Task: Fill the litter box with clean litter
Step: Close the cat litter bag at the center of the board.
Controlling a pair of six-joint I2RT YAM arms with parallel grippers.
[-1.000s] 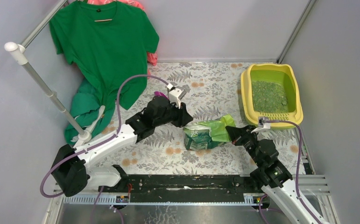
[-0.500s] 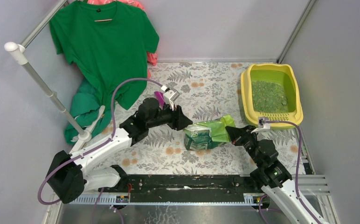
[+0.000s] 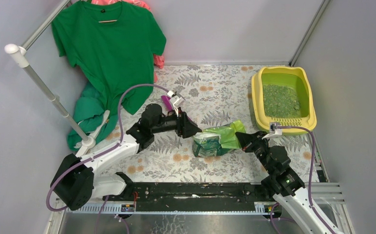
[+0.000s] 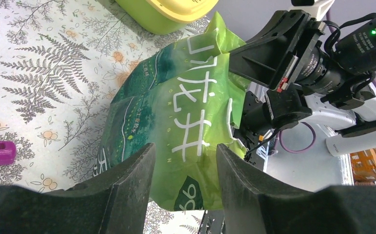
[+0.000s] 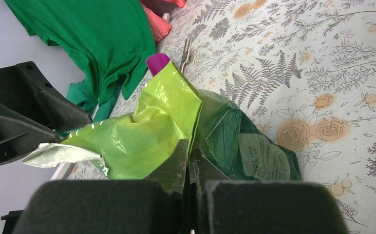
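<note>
Change: the left gripper (image 3: 196, 131) has opened beside the bag (image 3: 215, 139), jaws half apart, holding nothing.
Meaning: probably a second grip for pouring.
Right gripper (image 3: 239, 138): closed on the bag's flap.
Litter box (image 3: 254, 95): 2 o'clock, litter (image 3: 281, 100) inside.
Left wrist view only: bag ahead of the jaws, not between.

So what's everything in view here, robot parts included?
litter box: one, yellow, far right
clean litter: one patch, green, inside the litter box
bag: one, glossy green, mid-table
scoop: one, purple, by the left arm
T-shirt: one, green, hanging far left
garment: one, pink, behind the T-shirt
rack pole: one, white, left edge
table: one, floral cover
left tool: one, black, open, facing the bag
right tool: one, black, shut on the bag's flap
</note>
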